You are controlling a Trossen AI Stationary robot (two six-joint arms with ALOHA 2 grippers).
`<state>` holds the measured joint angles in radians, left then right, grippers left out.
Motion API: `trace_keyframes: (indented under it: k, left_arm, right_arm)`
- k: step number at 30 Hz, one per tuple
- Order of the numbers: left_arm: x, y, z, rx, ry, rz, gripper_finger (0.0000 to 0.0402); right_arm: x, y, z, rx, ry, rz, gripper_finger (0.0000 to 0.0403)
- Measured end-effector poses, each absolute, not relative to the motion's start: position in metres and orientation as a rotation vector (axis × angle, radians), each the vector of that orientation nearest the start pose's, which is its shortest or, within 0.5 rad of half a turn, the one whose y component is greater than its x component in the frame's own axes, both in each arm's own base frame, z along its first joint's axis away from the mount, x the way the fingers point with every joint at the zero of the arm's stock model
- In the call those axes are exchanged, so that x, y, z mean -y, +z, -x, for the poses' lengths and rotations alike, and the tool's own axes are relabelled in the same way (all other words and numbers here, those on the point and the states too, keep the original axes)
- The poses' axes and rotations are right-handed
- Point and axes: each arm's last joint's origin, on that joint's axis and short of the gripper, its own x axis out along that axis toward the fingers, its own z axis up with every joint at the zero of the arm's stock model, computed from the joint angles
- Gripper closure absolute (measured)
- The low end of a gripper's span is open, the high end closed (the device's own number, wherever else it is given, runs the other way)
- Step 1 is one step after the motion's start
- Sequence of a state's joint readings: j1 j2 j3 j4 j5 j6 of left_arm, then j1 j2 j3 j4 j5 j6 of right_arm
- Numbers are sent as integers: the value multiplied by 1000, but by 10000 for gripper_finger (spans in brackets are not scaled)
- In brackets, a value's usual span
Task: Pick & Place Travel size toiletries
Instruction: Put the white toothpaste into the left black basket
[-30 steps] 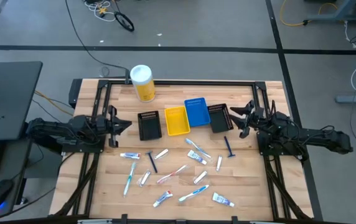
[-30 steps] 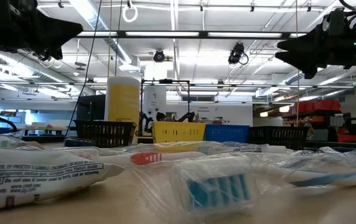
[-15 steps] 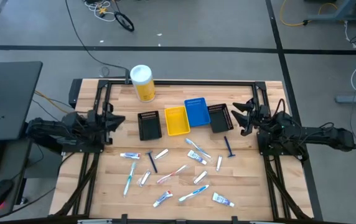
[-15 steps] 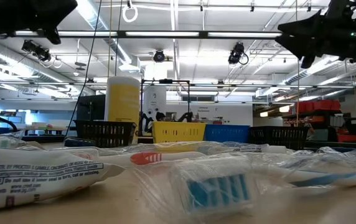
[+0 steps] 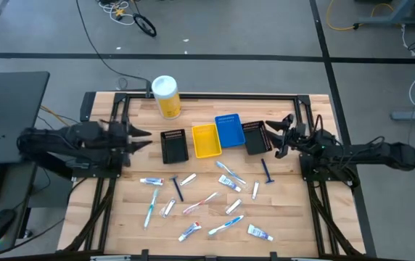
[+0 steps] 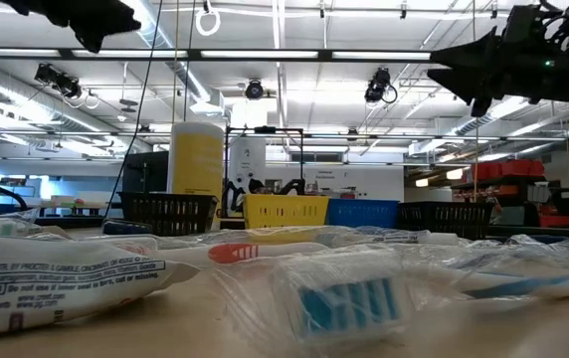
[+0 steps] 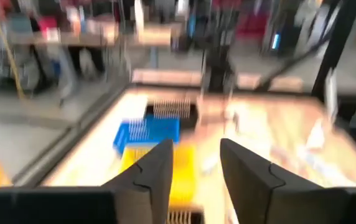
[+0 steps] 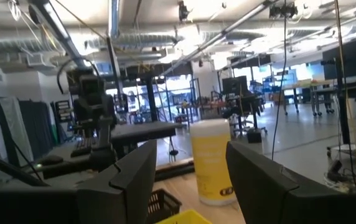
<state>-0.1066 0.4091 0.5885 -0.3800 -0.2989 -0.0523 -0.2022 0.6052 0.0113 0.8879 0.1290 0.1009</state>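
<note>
The travel size toiletries lie scattered on the near half of the wooden table (image 5: 294, 217): a white tube (image 5: 151, 181), a dark razor (image 5: 177, 188), a blue razor (image 5: 267, 172), a teal toothbrush (image 5: 150, 206), a pink toothbrush (image 5: 200, 203) and several more. In the low view a tube (image 6: 56, 278) lies closest. My left gripper (image 5: 144, 139) is open and empty, high over the table's left side, pointing right; its own view (image 7: 196, 168) shows the gap. My right gripper (image 5: 274, 138) is open and empty beside the right black bin, pointing left; it also shows in its own view (image 8: 190, 168).
Four small bins stand in a row at mid-table: black (image 5: 173, 145), yellow (image 5: 205, 140), blue (image 5: 229, 130), black (image 5: 257, 136). A large yellow canister with a white lid (image 5: 166, 96) stands at the far edge. A black frame runs round the table.
My left gripper has risen well above the table and is opening. My right gripper has shifted slightly toward the right black bin, still open. The toiletries have not moved.
</note>
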Motion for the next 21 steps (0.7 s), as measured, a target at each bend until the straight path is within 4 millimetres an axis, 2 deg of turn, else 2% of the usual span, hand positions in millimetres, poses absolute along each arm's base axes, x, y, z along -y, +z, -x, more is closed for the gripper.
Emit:
trace_keyframes:
  k: [8, 17, 21]
  left_arm:
    - [6, 286, -130, -639, 242, 73, 230]
    - [16, 257, -156, -1022, 143, 328, 230]
    - [19, 242, -166, -1176, 119, 348, 230]
  right_arm:
    - [31, 189, -133, 270, -328, -80, 199]
    - [32, 189, -133, 268, -336, -82, 199]
    - [32, 188, -133, 260, -337, -81, 199]
